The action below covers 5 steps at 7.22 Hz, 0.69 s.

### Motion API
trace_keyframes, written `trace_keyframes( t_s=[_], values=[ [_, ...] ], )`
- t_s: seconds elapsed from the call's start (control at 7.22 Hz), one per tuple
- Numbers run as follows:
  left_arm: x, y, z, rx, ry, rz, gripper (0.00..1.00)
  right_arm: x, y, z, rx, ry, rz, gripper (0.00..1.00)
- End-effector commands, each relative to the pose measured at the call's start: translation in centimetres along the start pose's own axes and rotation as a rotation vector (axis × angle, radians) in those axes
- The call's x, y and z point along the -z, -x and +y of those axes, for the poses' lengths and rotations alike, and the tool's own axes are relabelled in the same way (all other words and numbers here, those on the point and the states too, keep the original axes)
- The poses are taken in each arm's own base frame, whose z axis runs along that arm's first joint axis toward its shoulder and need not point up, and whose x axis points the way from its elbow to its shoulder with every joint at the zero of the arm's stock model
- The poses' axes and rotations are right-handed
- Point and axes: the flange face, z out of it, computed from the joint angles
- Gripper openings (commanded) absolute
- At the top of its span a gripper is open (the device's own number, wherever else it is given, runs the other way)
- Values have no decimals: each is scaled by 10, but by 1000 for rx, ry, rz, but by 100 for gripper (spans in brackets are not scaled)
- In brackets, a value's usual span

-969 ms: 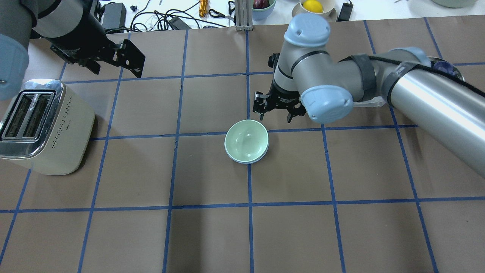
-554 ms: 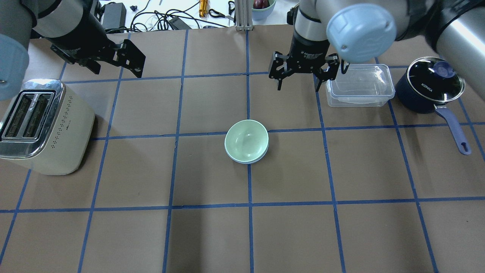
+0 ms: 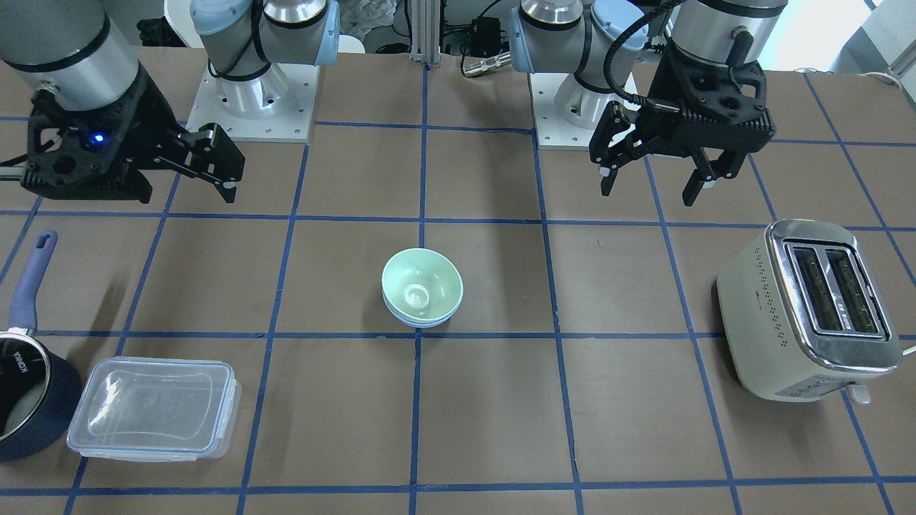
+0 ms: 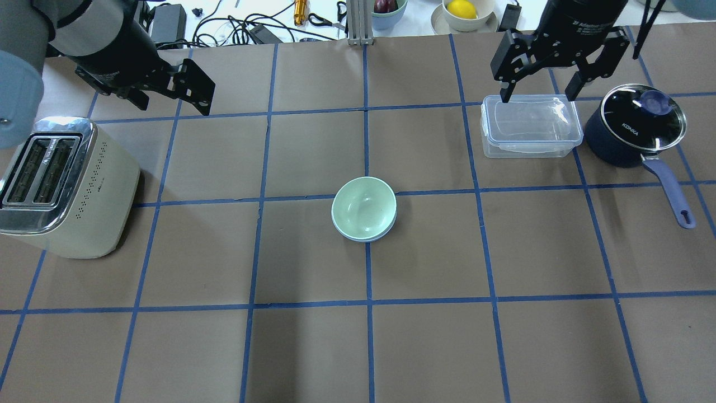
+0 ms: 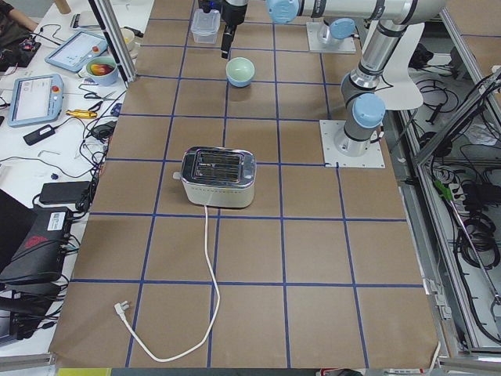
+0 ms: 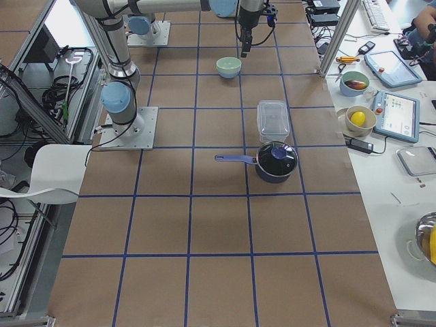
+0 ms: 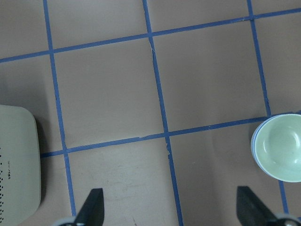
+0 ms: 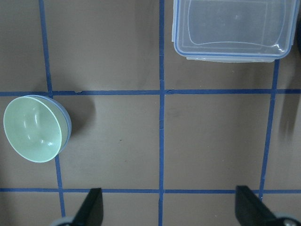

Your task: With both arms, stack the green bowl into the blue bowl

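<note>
— What takes up the most room?

— The table (image 4: 503, 347), brown paper crossed by blue tape lines, filling the overhead view. Next, the two arms. The left arm (image 4: 84, 33) comes in at the upper left of that view, the right arm (image 3: 64, 43) at its upper right.

— And their grippers?

— The left gripper (image 3: 647, 192) hangs above bare table with its fingers spread wide and nothing between them. The right gripper (image 4: 537, 96) is spread just as wide and empty, up over the far edge of a clear lidded container (image 4: 531, 126).

— What else stands there?

— A cream toaster (image 4: 67, 190) with a chrome top at the left edge of the overhead view. At the right edge, a dark navy saucepan (image 4: 626, 140) with a glass lid, just beside the container, its handle pointing toward the lower right.

— The bowls?

— Dead centre. The green bowl (image 4: 363, 208) sits upright inside the blue bowl (image 3: 422, 323), of which only a thin rim shows beneath it. Both grippers are well apart from the pair.
</note>
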Motion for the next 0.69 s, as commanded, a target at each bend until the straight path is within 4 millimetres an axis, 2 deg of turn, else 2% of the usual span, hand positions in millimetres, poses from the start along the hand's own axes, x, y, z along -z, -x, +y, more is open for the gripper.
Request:
trace_keyframes(
  t_s=[0.0, 0.55],
  values=[
    [-4, -1, 2, -1, 6, 1, 100, 6, -3, 3, -6, -15, 0, 100],
    [-3, -1, 3, -1, 4, 1, 100, 7, -5, -1, -15, -37, 28, 100]
  ],
)
